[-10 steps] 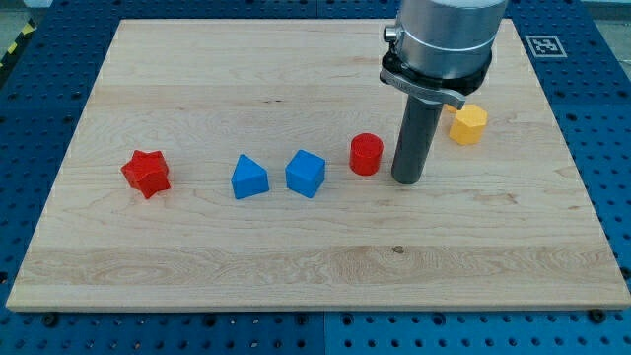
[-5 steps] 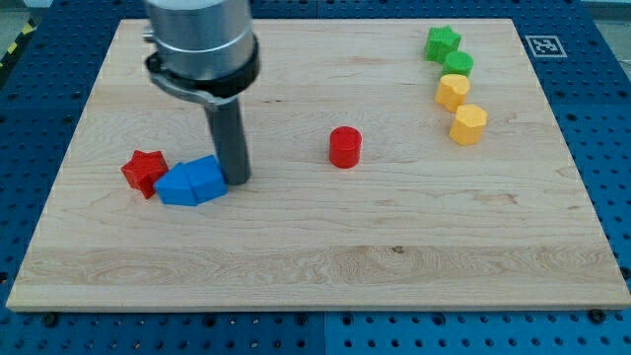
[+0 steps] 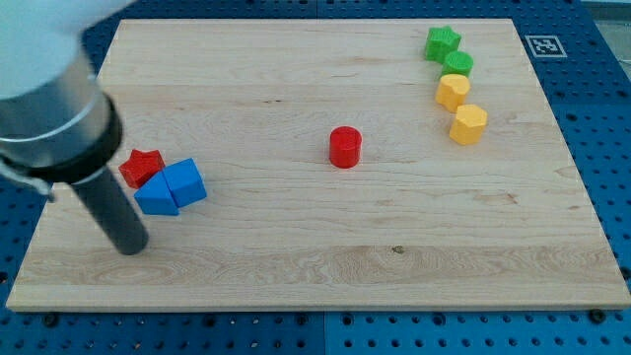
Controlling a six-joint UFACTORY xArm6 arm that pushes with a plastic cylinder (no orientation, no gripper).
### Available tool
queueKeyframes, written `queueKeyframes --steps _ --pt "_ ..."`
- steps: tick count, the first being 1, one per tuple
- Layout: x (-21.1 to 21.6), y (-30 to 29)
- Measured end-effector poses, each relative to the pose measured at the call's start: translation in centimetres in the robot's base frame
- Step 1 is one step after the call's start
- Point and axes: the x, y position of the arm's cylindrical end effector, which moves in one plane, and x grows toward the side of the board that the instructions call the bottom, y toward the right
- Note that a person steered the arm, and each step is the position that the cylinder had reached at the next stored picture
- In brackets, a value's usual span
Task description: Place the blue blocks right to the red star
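Note:
The red star point(image 3: 142, 166) lies at the view's left on the wooden board point(image 3: 315, 266). Two blue blocks touch each other just right of it: a blue wedge-like block point(image 3: 156, 196) touching the star's lower right, and a blue cube point(image 3: 184, 181) on that block's right. My tip point(image 3: 130, 247) rests on the board below and slightly left of the blue blocks, apart from them. The rod rises up to the view's left and hides part of the board there.
A red cylinder point(image 3: 345, 147) stands near the board's middle. At the view's top right are a green star point(image 3: 443, 42), a green round block point(image 3: 457, 64) and two yellow blocks point(image 3: 453, 91) point(image 3: 469, 124) in a column.
The blue blocks were pushed left from mid-board to beside the red star, and the red cylinder shifted slightly left. My tip then moved from right of them to below and left.

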Motion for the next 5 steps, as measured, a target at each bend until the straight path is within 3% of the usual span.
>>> queueKeyframes --steps 1,3,5 --pt "-0.2 0.1" --pt "-5.8 0.1" --pt "-8.5 -0.4"
